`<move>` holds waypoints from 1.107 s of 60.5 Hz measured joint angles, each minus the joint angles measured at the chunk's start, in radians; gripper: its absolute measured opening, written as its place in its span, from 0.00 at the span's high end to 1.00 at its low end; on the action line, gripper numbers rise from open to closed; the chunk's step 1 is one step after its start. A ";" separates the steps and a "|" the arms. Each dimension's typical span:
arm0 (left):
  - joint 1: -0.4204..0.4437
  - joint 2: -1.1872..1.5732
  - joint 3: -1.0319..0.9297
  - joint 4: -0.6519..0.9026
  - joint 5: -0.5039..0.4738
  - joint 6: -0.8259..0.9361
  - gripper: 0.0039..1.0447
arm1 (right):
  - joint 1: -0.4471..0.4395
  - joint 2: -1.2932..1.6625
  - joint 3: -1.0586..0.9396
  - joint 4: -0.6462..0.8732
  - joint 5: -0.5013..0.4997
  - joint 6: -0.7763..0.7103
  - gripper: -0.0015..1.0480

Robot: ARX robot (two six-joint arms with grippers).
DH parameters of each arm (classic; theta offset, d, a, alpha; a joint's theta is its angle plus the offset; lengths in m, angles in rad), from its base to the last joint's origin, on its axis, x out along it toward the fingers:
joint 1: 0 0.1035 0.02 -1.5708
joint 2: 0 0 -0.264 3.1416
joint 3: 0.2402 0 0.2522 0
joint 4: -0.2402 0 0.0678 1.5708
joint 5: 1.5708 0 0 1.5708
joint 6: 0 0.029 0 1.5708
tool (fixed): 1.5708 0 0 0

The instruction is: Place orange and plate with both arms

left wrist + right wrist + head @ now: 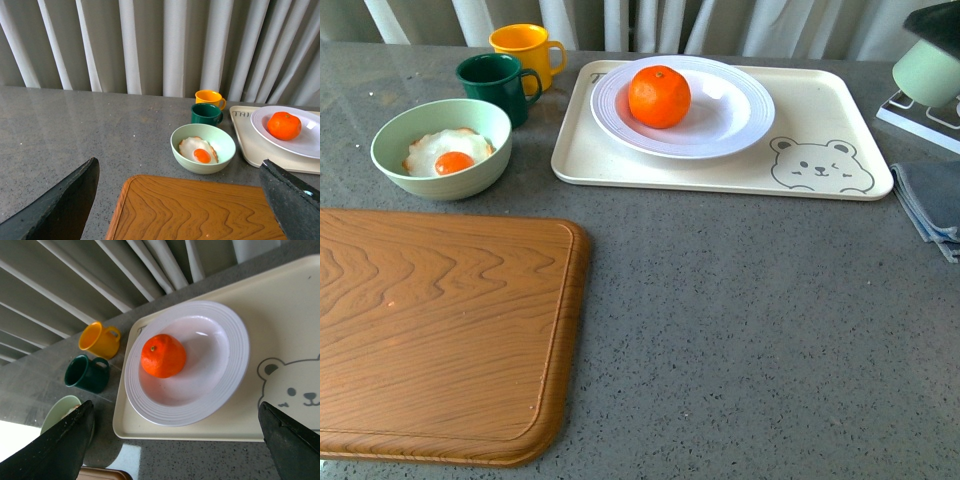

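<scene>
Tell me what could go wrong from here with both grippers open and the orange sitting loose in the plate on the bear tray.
1. The orange lies loose in the glossy plate; tilting the plate while lifting could roll it out.
2. The green mug and yellow mug stand close beside the tray, near the plate's end; a reaching arm might clip them.
3. The plate's ribbed rim looks slick, so a pinch grip could slip.

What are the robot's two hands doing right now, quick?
Left gripper: open, holding nothing.
Right gripper: open, holding nothing.
</scene>
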 joint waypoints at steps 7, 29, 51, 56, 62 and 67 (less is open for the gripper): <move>0.000 0.000 0.000 0.000 0.000 0.000 0.08 | 0.006 -0.094 -0.155 0.282 0.226 -0.251 0.26; 0.000 0.000 0.000 0.000 0.000 0.000 0.08 | -0.111 -0.367 -0.495 0.395 0.145 -0.515 0.93; 0.000 0.000 0.000 0.000 0.000 0.000 0.08 | -0.205 -0.606 -0.641 0.297 0.030 -0.526 0.98; 0.000 0.000 0.000 0.000 0.000 0.000 0.08 | -0.242 -0.659 -0.662 0.265 0.017 -0.526 0.98; 0.000 0.000 0.000 0.000 0.000 0.000 0.08 | -0.250 -0.707 -0.690 0.250 0.012 -0.526 0.98; 0.000 0.000 0.000 0.000 0.000 0.000 0.08 | -0.250 -0.719 -0.718 0.272 0.011 -0.526 0.98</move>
